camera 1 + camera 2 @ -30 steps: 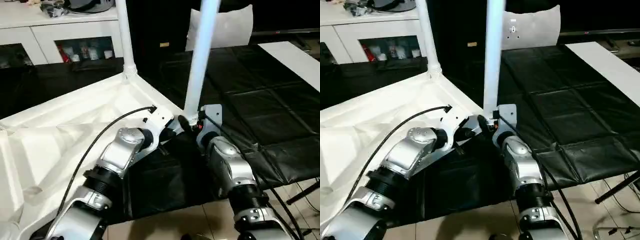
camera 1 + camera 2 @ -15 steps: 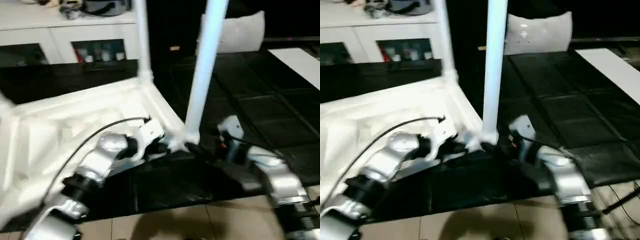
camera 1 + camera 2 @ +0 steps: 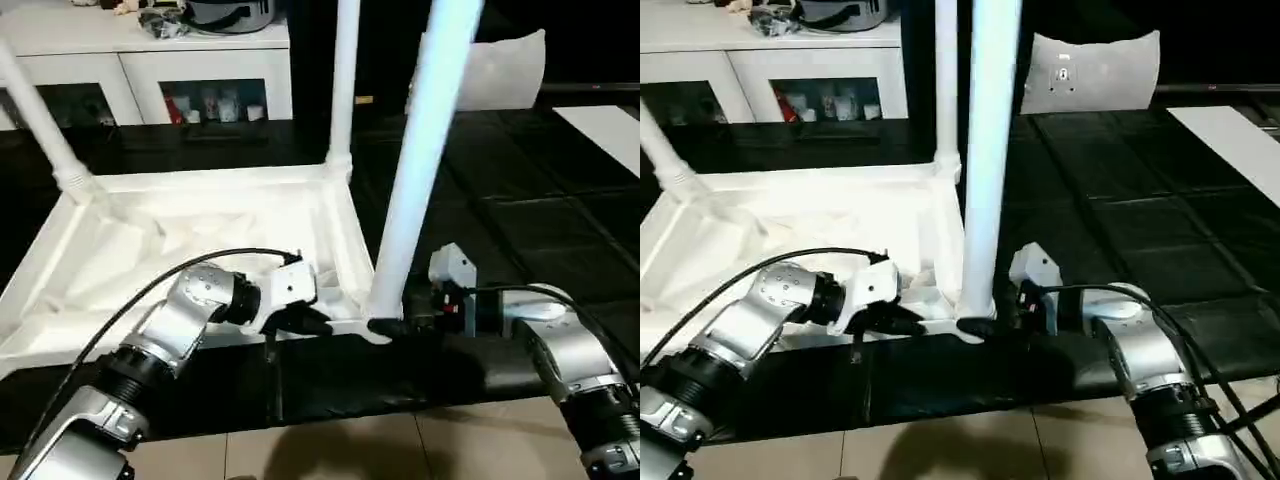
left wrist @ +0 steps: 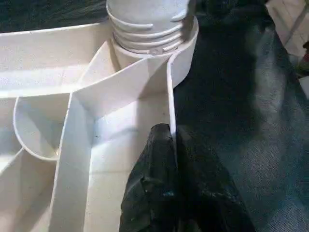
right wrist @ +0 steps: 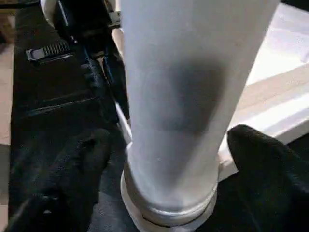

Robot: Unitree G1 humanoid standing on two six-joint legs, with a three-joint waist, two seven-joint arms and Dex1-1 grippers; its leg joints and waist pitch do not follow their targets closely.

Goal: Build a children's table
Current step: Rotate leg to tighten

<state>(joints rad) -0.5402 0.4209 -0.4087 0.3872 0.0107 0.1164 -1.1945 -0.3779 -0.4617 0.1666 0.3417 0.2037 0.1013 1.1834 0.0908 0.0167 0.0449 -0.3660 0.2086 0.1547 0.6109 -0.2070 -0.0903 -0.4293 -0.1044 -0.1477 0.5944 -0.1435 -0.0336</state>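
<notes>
While the near leg [image 3: 425, 165] seats in its corner socket [image 4: 149, 34], the upturned table top [image 3: 180, 235] lies on black matting [image 3: 520, 200] — the left gripper [image 4: 166, 186] pinches the top's near rim wall shut, and the right gripper [image 5: 159, 159] brackets the leg's base, fingers spread, not clamped. Best practice: hold the rim steady and keep the leg upright. Far cabinets [image 3: 215, 80] hold small bottles behind glass.

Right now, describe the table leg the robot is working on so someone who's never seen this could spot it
Find the white table top lying upside down on the black mat, legs pointing up. Go to its corner nearest the robot, between the two grippers. The near leg rises there, looking thickest; the left gripper pinches the rim beside its socket and the right gripper straddles its base.
</notes>
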